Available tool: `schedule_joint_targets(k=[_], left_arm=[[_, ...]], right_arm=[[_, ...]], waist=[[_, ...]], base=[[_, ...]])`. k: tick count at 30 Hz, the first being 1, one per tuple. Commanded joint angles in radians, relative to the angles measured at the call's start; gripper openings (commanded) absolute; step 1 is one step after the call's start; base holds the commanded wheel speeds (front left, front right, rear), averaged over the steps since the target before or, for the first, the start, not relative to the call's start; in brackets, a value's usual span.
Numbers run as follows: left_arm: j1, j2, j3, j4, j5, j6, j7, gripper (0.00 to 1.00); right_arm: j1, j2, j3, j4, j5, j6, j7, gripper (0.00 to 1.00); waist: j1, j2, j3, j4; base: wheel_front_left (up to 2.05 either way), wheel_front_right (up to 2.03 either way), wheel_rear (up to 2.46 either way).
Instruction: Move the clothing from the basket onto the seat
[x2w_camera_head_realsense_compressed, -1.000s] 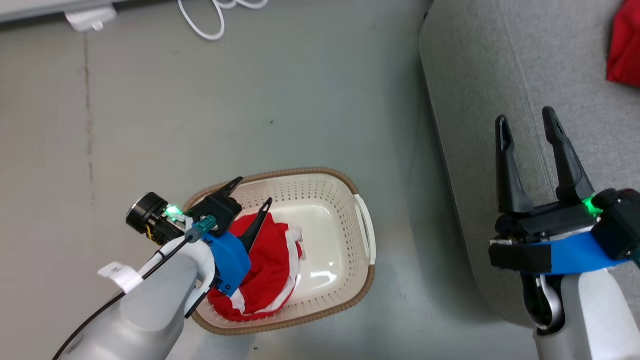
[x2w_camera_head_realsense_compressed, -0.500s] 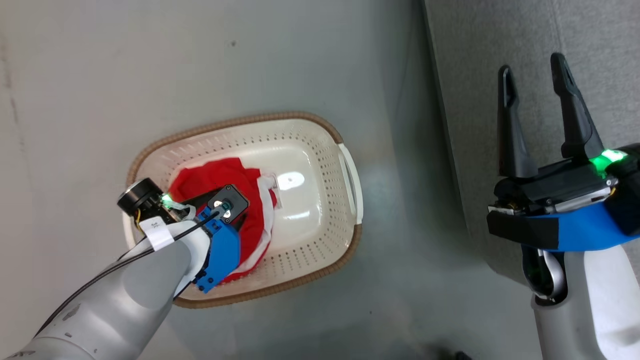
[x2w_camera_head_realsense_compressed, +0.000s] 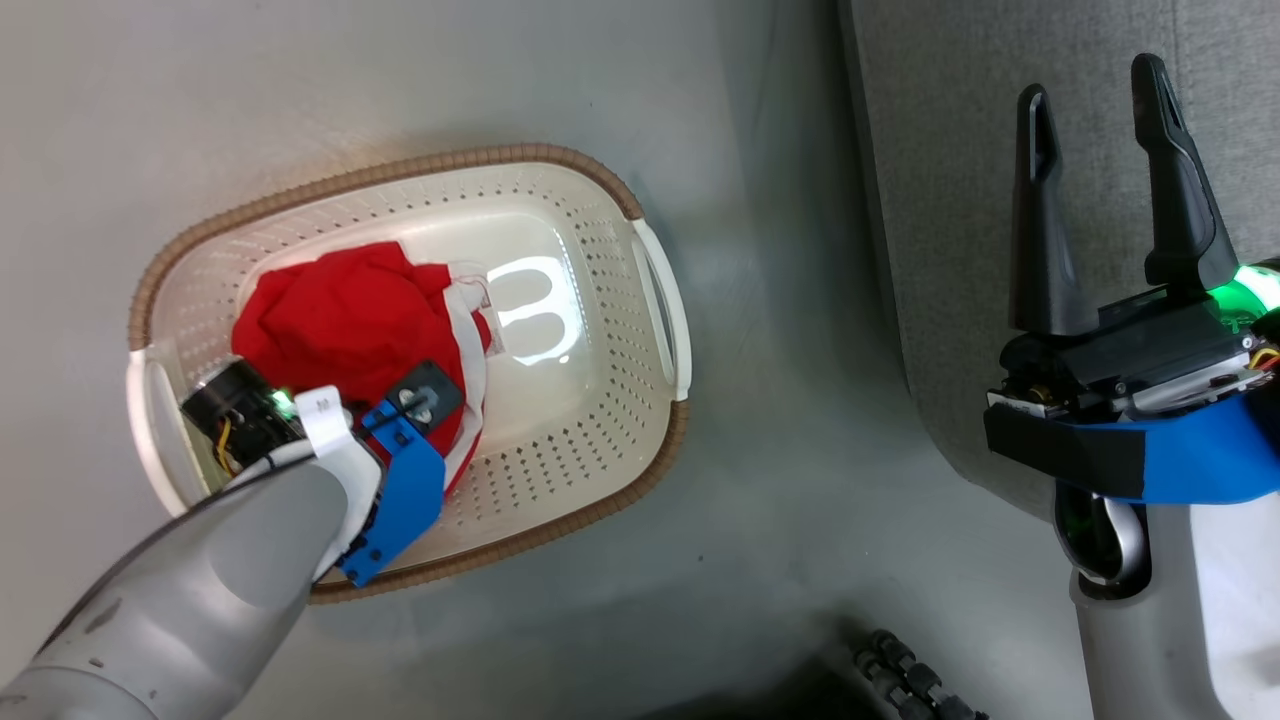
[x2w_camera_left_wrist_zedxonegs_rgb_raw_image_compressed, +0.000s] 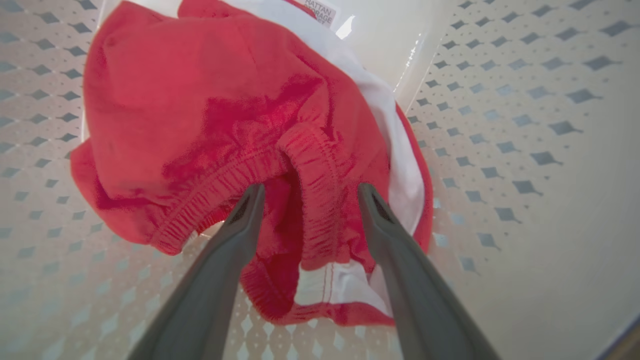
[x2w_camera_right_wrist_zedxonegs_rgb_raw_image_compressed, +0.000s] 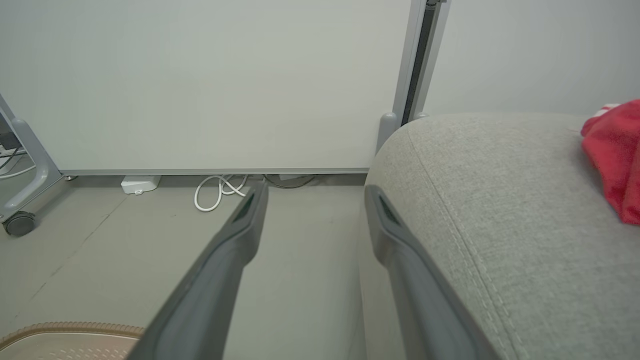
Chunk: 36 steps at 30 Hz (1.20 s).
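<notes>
Left pincer (x2w_camera_left_wrist_zedxonegs_rgb_raw_image_compressed: 311, 189) is positioned inside the basket (x2w_camera_head_realsense_compressed: 400, 170), jaws spread wide, nothing clamped. A gathered waistband fold of the red garment (x2w_camera_head_realsense_compressed: 340, 310) is straddled by its two fingers (x2w_camera_left_wrist_zedxonegs_rgb_raw_image_compressed: 235, 235) (tips are at the fabric, but firm contact can't be confirmed). The garment is bunched in the left half of the basket, with its white trim turned to the right. The basket is set on the grey floor (x2w_camera_head_realsense_compressed: 300, 70), left of the seat (x2w_camera_head_realsense_compressed: 950, 150) and apart from it. Right pincer (x2w_camera_head_realsense_compressed: 1092, 80) is held over the seat's left edge, jaws spread, nothing gripped. A second red garment (x2w_camera_right_wrist_zedxonegs_rgb_raw_image_compressed: 612, 150) is seen lying on the seat, further right. A white cable (x2w_camera_right_wrist_zedxonegs_rgb_raw_image_compressed: 220, 192) is coiled on the floor by the far wall.
</notes>
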Motion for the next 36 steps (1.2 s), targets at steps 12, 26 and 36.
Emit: schedule_joint_targets(k=[12, 26, 36], left_arm=[[-0.073, 0.034, -0.002, -0.003, -0.076, -0.001, 0.042, 1.00], [-0.097, 0.008, -0.002, 0.028, -0.021, -0.001, -0.008, 0.00], [-0.080, -0.029, -0.002, 0.013, -0.017, -0.001, -0.136, 0.00]], right_arm=[[-0.005, 0.001, -0.014, -0.050, 0.020, 0.000, -0.004, 1.00], [-0.008, 0.001, -0.027, -0.064, 0.010, 0.000, -0.004, 1.00], [-0.013, 0.001, -0.030, -0.036, 0.005, 0.000, -0.004, 1.00]], waist=[[-0.0002, 0.0001, 0.111, -0.030], [-0.0002, 0.0001, 0.141, -0.029], [-0.0002, 0.0001, 0.055, 0.004]], base=[[0.00, 0.00, 0.00], [0.00, 0.00, 0.00], [0.00, 0.00, 0.00]])
